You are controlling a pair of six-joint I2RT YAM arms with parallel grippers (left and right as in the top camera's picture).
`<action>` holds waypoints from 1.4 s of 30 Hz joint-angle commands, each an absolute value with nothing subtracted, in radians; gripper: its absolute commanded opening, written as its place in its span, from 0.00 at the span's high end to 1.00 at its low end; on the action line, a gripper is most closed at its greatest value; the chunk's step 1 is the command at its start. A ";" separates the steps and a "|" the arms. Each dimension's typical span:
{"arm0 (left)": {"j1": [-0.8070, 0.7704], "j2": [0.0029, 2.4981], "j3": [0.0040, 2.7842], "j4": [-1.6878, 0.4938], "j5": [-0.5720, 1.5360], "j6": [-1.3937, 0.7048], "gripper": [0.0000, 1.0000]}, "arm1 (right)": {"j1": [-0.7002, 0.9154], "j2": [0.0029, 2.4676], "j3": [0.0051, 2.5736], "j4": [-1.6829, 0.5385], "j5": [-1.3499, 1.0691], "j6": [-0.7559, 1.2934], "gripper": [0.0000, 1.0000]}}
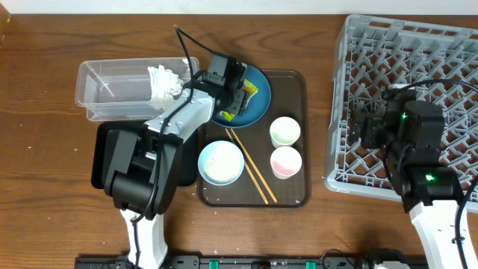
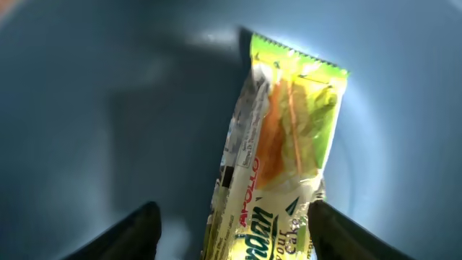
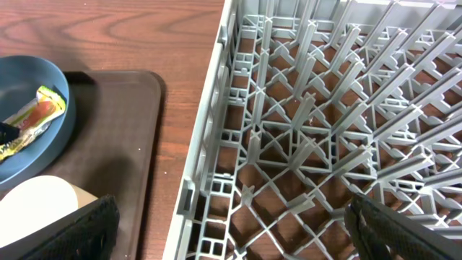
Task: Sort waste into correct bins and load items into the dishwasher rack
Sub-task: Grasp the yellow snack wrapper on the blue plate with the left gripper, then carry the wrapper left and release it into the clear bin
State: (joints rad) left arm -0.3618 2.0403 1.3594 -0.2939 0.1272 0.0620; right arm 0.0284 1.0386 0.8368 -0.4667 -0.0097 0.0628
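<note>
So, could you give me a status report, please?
Left gripper: jaws open astride snack wrapper on blue plate. Right gripper: jaws open above rack. Nothing blocking.

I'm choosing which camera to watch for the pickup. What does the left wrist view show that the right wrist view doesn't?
Only the left wrist view: the wrapper close up, its lettering readable, with the left gripper open and one of its jaws on either side of it. Only the right wrist view: the grey rack, the brown tray and the wooden table. Both: the wrapper lying on the blue plate.
</note>
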 commanded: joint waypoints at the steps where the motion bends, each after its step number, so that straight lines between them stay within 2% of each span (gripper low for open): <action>1: -0.359 2.046 1.359 -0.306 0.119 0.078 0.47 | 0.036 1.036 0.857 -0.465 -0.004 0.054 0.01; 6: -0.360 2.047 1.358 -0.347 0.120 0.078 0.64 | 0.036 1.036 0.857 -0.465 -0.004 0.054 0.01; 12: -0.360 2.058 1.337 -0.360 0.119 0.078 0.64 | 0.036 1.036 0.857 -0.465 -0.004 0.054 0.01; 17: -0.359 2.044 1.338 -0.361 0.119 0.078 0.93 | 0.036 1.036 0.857 -0.465 -0.004 0.054 0.01; 21: -0.357 1.990 1.345 -0.361 0.119 0.078 0.94 | 0.036 1.036 0.857 -0.465 -0.004 0.054 0.01; 29: -0.310 1.724 1.351 -0.429 0.115 0.073 0.94 | 0.036 1.036 0.857 -0.465 -0.004 0.054 0.01; 34: -0.185 1.625 1.350 -0.524 0.057 0.010 0.94 | 0.036 1.036 0.857 -0.464 -0.004 0.054 0.01; 42: 0.043 1.684 1.345 -0.597 0.063 -0.101 0.94 | 0.036 1.036 0.857 -0.465 -0.004 0.054 0.01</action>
State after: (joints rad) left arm -0.0086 1.6470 1.3487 -0.5888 0.0719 -0.0246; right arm 0.0284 1.0386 0.8368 -0.4667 -0.0101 0.0628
